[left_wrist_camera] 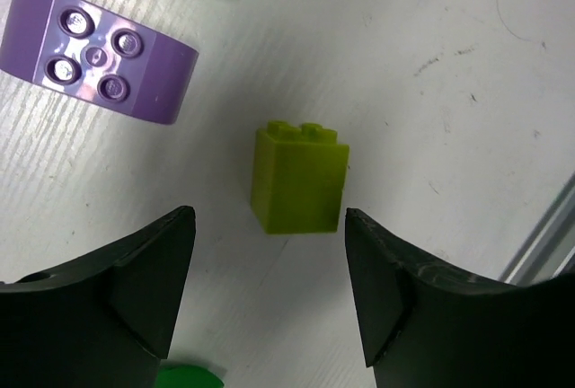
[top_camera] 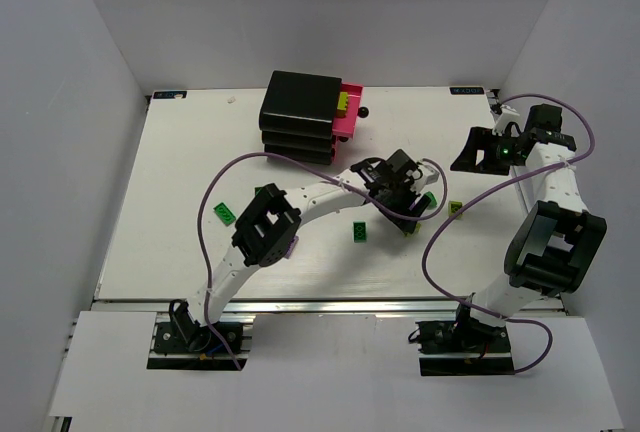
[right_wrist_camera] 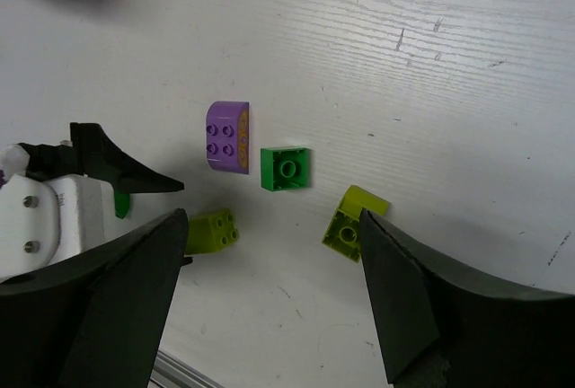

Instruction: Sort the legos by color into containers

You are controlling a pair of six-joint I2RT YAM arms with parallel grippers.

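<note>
The left gripper (left_wrist_camera: pixel 269 294) has its fingers wide apart and holds nothing. It hangs low over the white desk (left_wrist_camera: pixel 431 92), and a lime-yellow brick (left_wrist_camera: pixel 299 179) stands just ahead of the gap between the two fingertips, touching neither of them. A purple curved brick (left_wrist_camera: pixel 97 51) lies near it, studs facing up.

The right gripper (right_wrist_camera: pixel 274 298) is also spread wide and empty, higher above the desk. Below it lie the same purple piece, a green square brick (right_wrist_camera: pixel 286 169) just beside it, the lime-yellow brick at the left fingers, and one more lime-yellow piece (right_wrist_camera: pixel 353 218), tilted on the desk.

In the top view, more green bricks (top_camera: pixel 225 214) lie scattered in the middle of the desk. The black cabinet (top_camera: pixel 298 112) stands at the far side. Its top pink drawer (top_camera: pixel 349 112) is pulled out, with yellow pieces inside.
</note>
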